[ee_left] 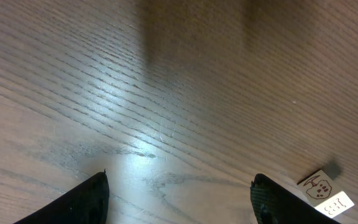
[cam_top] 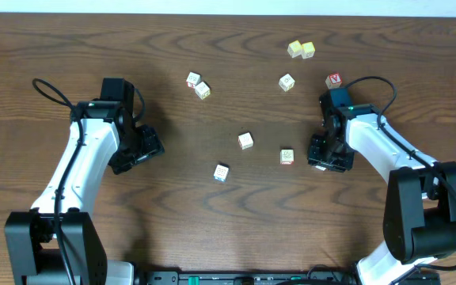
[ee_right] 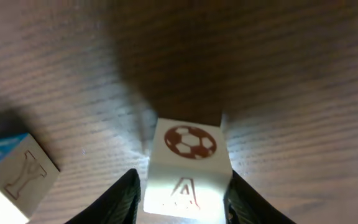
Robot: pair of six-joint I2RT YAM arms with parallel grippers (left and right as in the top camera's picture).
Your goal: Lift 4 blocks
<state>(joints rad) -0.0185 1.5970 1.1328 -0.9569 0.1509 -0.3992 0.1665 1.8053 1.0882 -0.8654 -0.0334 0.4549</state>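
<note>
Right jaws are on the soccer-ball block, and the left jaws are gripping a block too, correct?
Not quite. The left jaws stand open over the table with nothing between them, as the left wrist view shows; a loose block lies outside them. The right jaws are on the soccer-ball block.

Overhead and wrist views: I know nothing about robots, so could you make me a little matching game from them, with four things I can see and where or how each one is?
Things
1. pair of yellowish wooden cubes
2. pale wooden cube with a bold red letter
3. pale wooden block with a red-brown football print
4. left gripper

Place or state
A. clasped between the right gripper's fingers
B. open, nothing between its fingers, over the dark wooden table
C. side by side near the table's far edge
D. alone, just beyond the right arm

Pairs: 1-C, 2-D, 3-A, 4-B
</note>
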